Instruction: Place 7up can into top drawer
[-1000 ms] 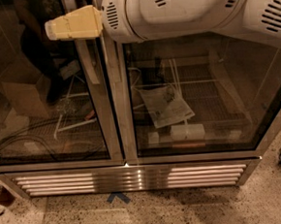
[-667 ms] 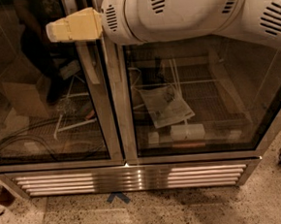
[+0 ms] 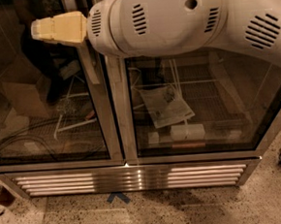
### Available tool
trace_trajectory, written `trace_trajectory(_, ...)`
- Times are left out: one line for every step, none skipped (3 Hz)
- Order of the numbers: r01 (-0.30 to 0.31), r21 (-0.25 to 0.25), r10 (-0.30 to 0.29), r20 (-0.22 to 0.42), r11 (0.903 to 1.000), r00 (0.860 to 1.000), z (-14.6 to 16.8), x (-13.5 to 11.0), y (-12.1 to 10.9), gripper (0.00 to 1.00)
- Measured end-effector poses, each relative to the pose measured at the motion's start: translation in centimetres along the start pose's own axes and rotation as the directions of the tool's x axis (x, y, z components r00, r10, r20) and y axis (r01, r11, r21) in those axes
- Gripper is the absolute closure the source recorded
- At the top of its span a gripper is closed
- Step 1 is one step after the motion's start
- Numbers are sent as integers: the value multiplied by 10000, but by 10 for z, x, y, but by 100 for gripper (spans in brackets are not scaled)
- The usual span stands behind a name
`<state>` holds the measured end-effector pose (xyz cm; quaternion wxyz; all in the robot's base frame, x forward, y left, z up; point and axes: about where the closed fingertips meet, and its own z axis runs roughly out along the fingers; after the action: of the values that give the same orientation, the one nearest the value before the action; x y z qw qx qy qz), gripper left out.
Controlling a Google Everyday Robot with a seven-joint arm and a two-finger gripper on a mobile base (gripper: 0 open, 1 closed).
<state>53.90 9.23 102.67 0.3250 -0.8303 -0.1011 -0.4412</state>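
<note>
The cream gripper (image 3: 52,29) hangs at upper left, before the left one of 2 glass doors (image 3: 38,107) of a display fridge (image 3: 126,149); whether it is clamped or released, I cannot tell. Dark cables (image 3: 31,142) lie behind that glass. 1 white arm (image 3: 186,18) runs right from the gripper. Below it, 1 blue arrow mark (image 3: 118,197) sits on the speckled floor (image 3: 197,211), near 1 slatted grille (image 3: 131,179). Behind the right door (image 3: 227,102) lie 1 printed paper (image 3: 166,104) and 1 white box (image 3: 186,131). Where the 7up can is cannot be told.
</note>
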Motion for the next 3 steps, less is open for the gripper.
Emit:
trace_trajectory(-1169,45,1167,331,9931,9926,9,-8,-5,0)
trace_trajectory(-1973,-121,1971,1323,9803,9714,17,-29,-14,0)
trace_trajectory(-2327,96,2294,1351,9725,9639,16,-28,-20,0)
